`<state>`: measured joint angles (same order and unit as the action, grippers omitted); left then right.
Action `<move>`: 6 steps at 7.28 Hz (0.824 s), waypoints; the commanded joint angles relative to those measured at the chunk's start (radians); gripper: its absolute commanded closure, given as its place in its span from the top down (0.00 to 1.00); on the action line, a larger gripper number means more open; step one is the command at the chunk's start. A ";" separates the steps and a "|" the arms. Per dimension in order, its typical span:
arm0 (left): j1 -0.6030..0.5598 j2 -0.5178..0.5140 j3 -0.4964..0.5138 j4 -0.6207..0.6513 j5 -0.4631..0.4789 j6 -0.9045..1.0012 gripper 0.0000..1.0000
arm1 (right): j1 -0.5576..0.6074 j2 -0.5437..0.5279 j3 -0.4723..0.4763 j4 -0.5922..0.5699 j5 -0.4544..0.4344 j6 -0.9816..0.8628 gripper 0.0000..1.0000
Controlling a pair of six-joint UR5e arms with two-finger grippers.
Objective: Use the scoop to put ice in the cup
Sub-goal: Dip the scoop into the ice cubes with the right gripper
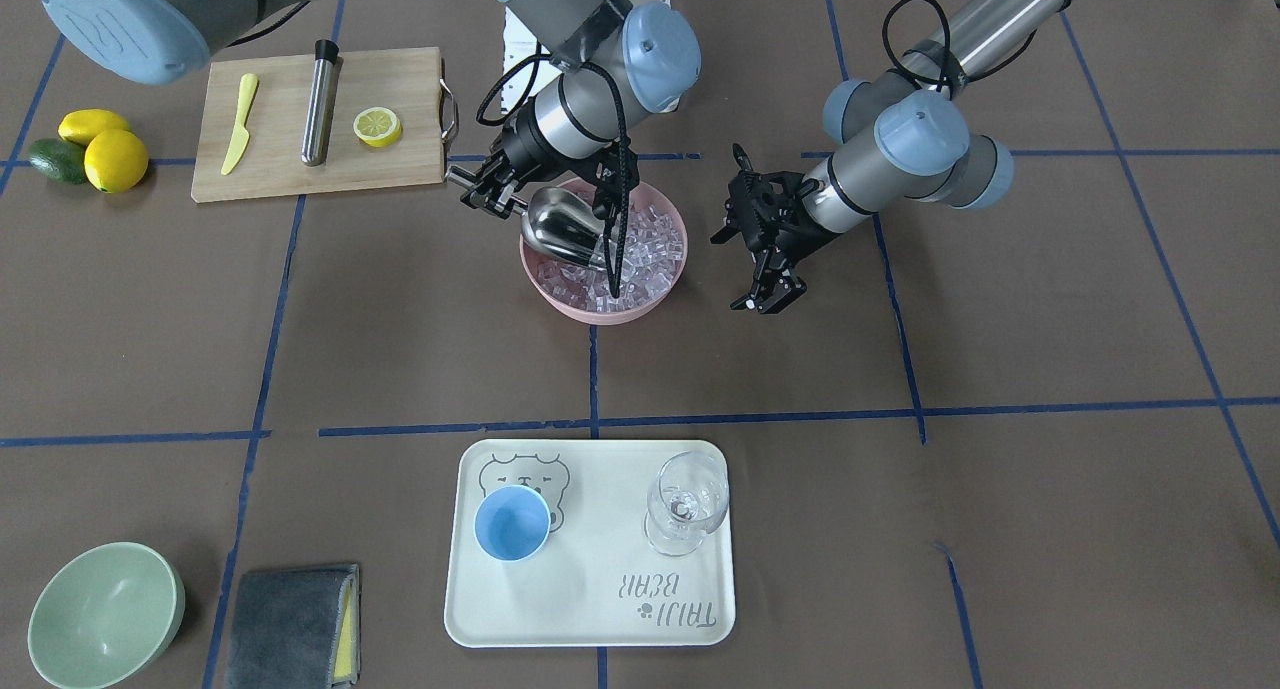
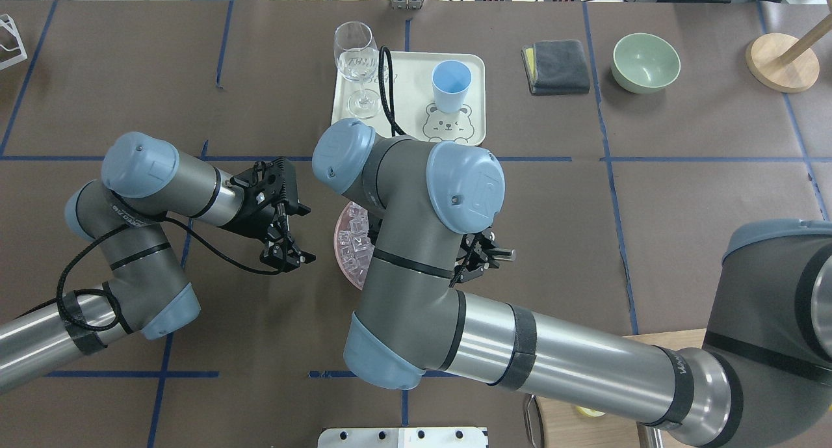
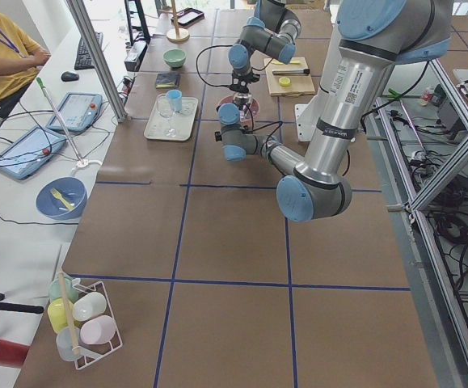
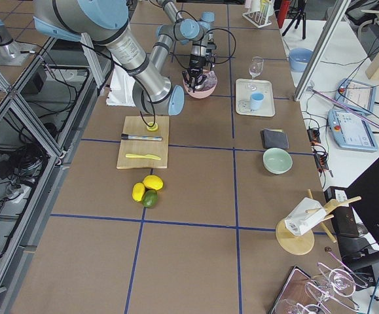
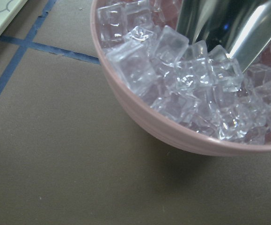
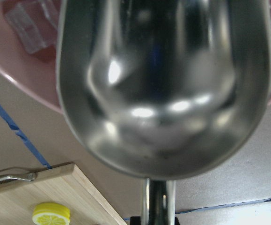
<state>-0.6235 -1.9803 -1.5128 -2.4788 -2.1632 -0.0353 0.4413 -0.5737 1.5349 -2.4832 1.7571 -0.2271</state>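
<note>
My right gripper is shut on the thin handle of the steel scoop. The scoop's trough is tilted down into the ice heaped in a pink bowl. The trough fills the right wrist view, and I see no ice in it there. The left wrist view shows the ice and the scoop close up. My left gripper is open and empty, just beside the bowl and apart from it. The light-blue cup stands empty on a cream tray.
A clear wine glass stands on the tray beside the cup. A wooden board holds a knife, a steel cylinder and a lemon half. Lemons and an avocado, a green bowl and a grey cloth lie on the same side.
</note>
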 commanded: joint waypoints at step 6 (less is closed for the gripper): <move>-0.012 0.001 -0.027 0.003 -0.040 0.000 1.00 | 0.053 -0.049 0.005 0.165 0.169 0.006 0.00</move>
<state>-0.6344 -1.9790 -1.5393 -2.4754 -2.2026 -0.0357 0.4855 -0.6196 1.5398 -2.3413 1.8961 -0.2256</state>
